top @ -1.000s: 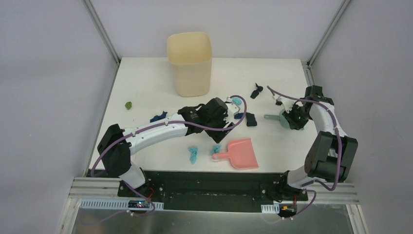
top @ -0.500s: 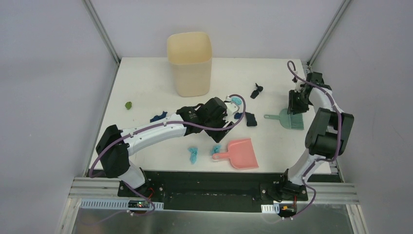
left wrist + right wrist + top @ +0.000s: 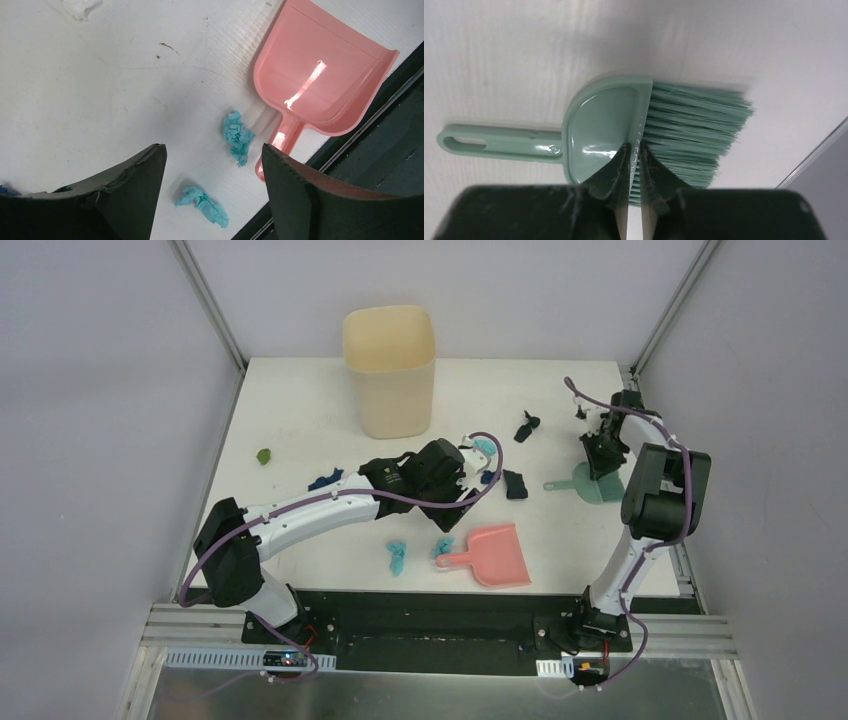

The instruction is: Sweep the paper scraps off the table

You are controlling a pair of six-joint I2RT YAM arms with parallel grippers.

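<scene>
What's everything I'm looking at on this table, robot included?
Table: one, white, grey walls around it.
Bin: one, cream, far centre.
Dustpan: one, pink, near edge.
Brush: one, teal, right side.
Paper scraps: at least seven; light blue, navy, black, green; scattered mid-table.
Left gripper: one, black, open, above two light blue scraps.
Right gripper: one, black, shut, over the Brush.
</scene>
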